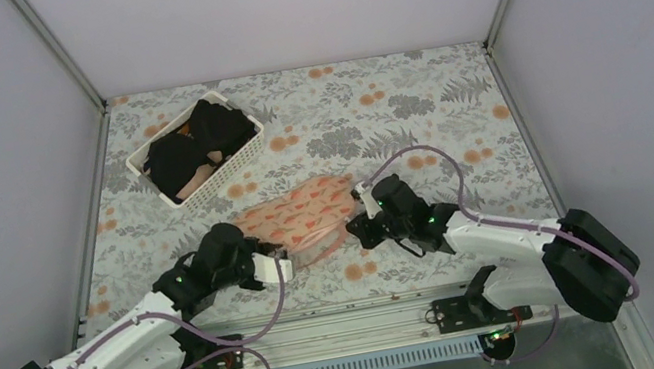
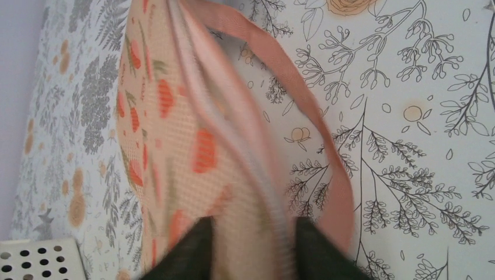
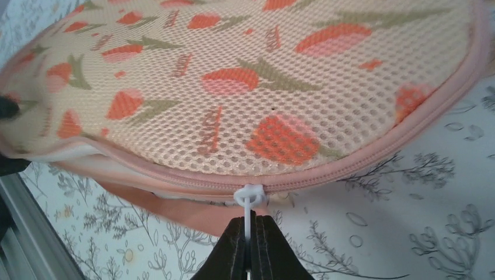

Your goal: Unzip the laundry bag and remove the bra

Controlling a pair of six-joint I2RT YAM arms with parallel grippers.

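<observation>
The laundry bag lies flat at the table's near middle, pink mesh with orange-red flowers. My left gripper is at its near left end, and in the left wrist view it is partly open around the bag's zipped edge, with fabric between the fingers. My right gripper is at the bag's right side. In the right wrist view it is shut on the white zip pull. The zip is closed right of the slider and gapes left of it. The bra is hidden.
A white slatted basket stands at the back left, holding black clothes and a bit of peach cloth. Its corner shows in the left wrist view. A metal rail runs along the table's near edge.
</observation>
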